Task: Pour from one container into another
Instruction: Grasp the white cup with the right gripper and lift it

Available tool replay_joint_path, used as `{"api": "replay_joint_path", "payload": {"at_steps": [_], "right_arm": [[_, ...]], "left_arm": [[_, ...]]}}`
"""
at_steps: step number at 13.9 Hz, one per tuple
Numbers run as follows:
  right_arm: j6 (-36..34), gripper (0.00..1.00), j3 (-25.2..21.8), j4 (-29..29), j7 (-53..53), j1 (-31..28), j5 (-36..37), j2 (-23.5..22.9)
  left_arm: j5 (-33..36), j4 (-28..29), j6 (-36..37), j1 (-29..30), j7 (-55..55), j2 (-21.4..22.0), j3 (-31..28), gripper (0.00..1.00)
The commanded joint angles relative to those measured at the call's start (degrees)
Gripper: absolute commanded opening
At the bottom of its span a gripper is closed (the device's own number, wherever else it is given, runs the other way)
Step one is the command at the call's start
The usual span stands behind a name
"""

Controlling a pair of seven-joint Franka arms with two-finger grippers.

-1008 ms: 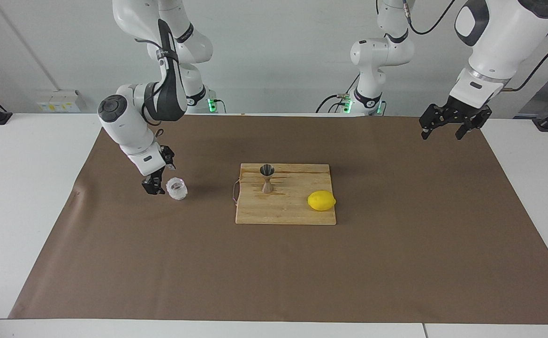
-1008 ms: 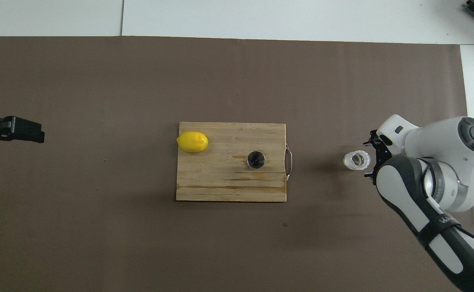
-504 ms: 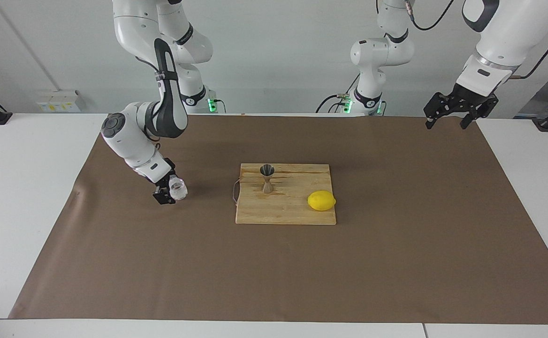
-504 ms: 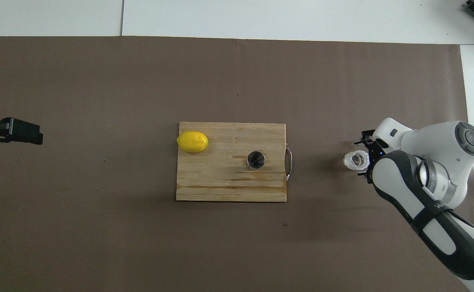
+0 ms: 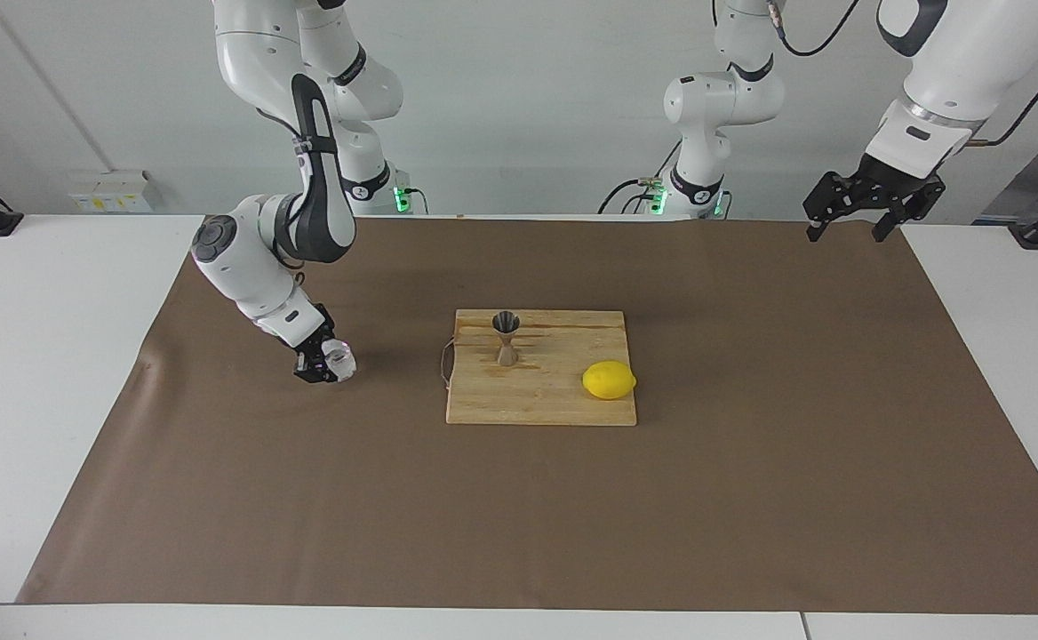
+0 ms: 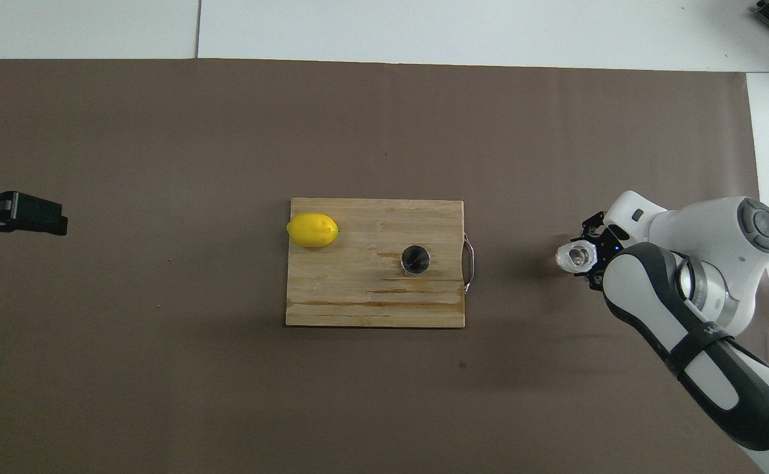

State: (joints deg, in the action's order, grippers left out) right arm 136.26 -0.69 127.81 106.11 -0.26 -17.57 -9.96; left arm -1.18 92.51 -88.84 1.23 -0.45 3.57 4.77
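Since a second ago the right claw point(image 5: 322, 363) has been closing around the one glass cup point(image 5: 339, 359), which is sitting on the brown mat point(image 5: 750, 462) at nine o'clock from the single cutting board point(image 5: 554, 400). One jigger point(image 5: 507, 338) and one lemon point(image 5: 609, 380) are resting on that board. The left claw point(image 5: 848, 227) is hanging released over the brown mat's corner, a pale wall point(image 5: 528, 89) rising at twelve o'clock.

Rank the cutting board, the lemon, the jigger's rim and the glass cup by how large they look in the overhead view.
1. cutting board
2. lemon
3. glass cup
4. jigger rim
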Motion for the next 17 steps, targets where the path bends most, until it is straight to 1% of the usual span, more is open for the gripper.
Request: {"api": "replay_joint_path", "payload": {"at_steps": [1,2,3,5,6,8,10,17], "right_arm": [[0.0,0.54,0.5,-0.4,2.0,0.0,-2.5,0.4],[-0.2,0.48,0.5,-0.5,2.0,0.1,-3.1,0.4],[-0.5,0.40,0.6,-0.6,1.9,0.2,-3.3,0.5],[-1.0,0.21,1.4,-1.5,1.6,0.3,-3.9,0.8],[-1.5,0.15,1.8,-2.2,1.5,0.3,-4.4,0.8],[-3.8,0.15,1.9,-4.0,-0.3,0.3,-4.9,0.9],[-4.8,0.14,3.5,-5.1,-2.6,0.3,-4.9,1.1],[-9.9,0.14,9.6,-12.8,-19.3,0.4,-3.8,1.7]], "left_arm": [[-0.8,-0.1,1.5,1.0,1.3,0.6,0.5,1.00],[-0.9,0.3,1.3,1.1,1.3,0.7,0.5,1.00],[-1.2,0.3,1.3,1.1,1.2,0.8,0.5,1.00],[-1.6,0.4,1.2,1.1,1.2,0.8,0.5,1.00],[-1.7,0.4,1.2,1.1,1.3,0.8,0.5,1.00],[-1.5,0.4,1.1,1.0,1.2,0.8,0.6,1.00],[-1.5,0.4,1.3,0.8,0.9,0.8,0.7,1.00],[-1.5,0.6,1.3,1.0,0.8,0.9,0.7,1.00]]}}
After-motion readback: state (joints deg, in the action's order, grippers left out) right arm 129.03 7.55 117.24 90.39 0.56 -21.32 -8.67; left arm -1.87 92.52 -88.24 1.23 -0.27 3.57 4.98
